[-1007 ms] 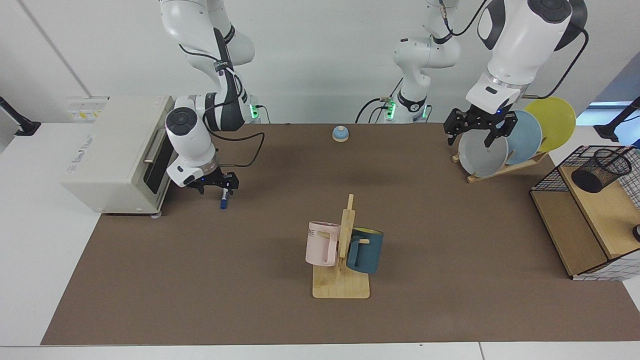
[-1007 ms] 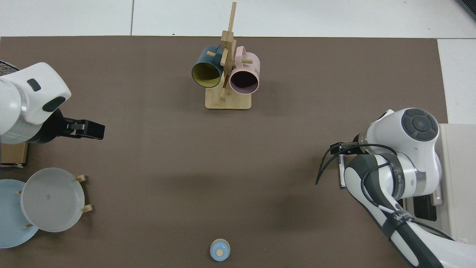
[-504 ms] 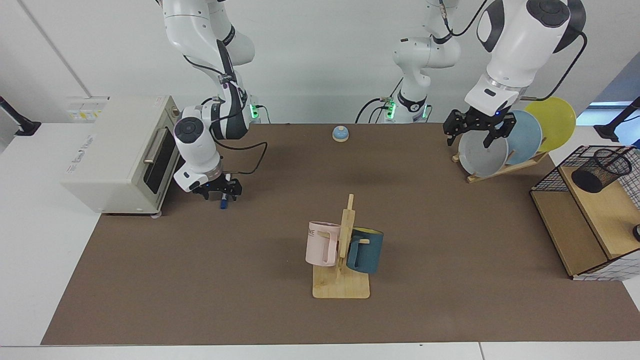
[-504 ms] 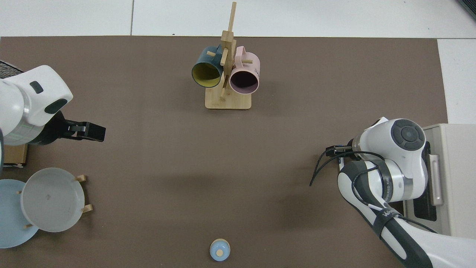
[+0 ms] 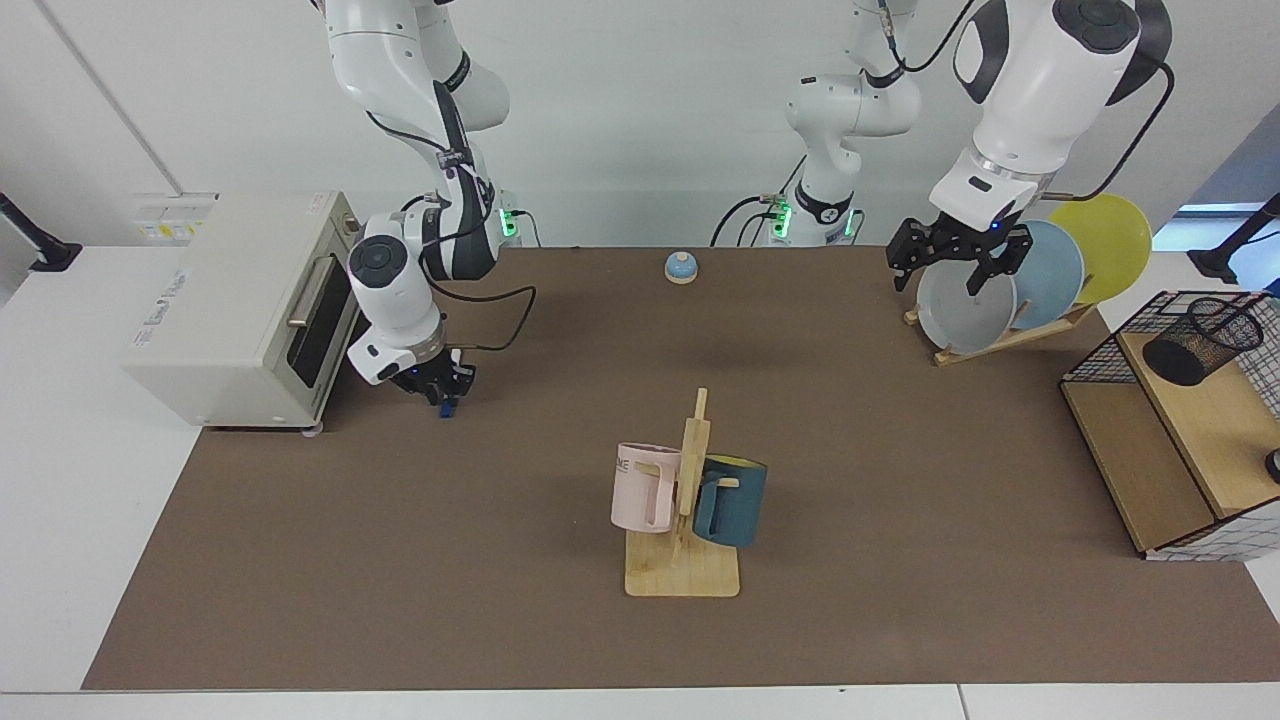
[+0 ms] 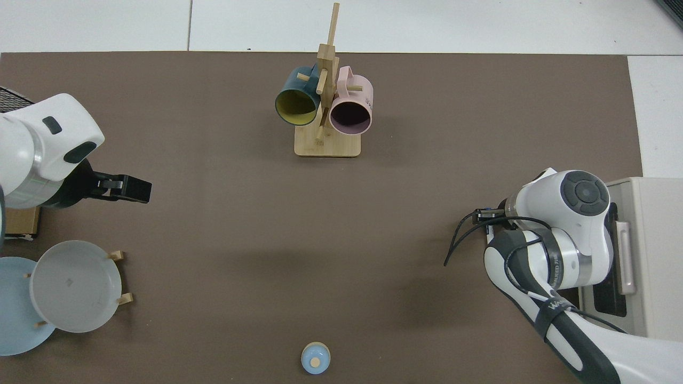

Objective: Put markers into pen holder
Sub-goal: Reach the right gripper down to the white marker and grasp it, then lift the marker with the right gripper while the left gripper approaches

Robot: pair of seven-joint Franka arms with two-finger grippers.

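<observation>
The pen holder [image 5: 1200, 340] stands upright on the wooden board of the wire basket shelf [image 5: 1170, 440] at the table's edge; what is inside it I cannot tell. The right gripper [image 5: 444, 392] pinches the marker [image 5: 450, 405], low by the toaster oven [image 5: 240, 300]. The left gripper [image 5: 955, 265] waits with spread fingers over the plates [image 5: 965, 305]. Two mugs [image 5: 690, 490] hang mid-table, brown mat [image 5: 400, 560] bare around them.
</observation>
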